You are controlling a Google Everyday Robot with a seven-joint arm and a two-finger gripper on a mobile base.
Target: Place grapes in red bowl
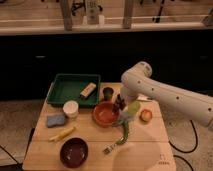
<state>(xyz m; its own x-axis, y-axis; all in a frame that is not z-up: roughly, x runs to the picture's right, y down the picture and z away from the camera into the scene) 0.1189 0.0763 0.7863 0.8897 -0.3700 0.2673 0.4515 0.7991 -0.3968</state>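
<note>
Gripper, clenched, at the right rim of the red bowl, with the grapes at its tip, grasp uncertain; green tray holds a tan block; maroon bowl stands well apart

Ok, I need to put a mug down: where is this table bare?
The table is barest at its front right corner, bordered by the green tool and the orange fruit. A smaller patch lies between the dark bowl and the red bowl. It is crowded around the red bowl, where the shut pincer hangs at its right rim.
</note>
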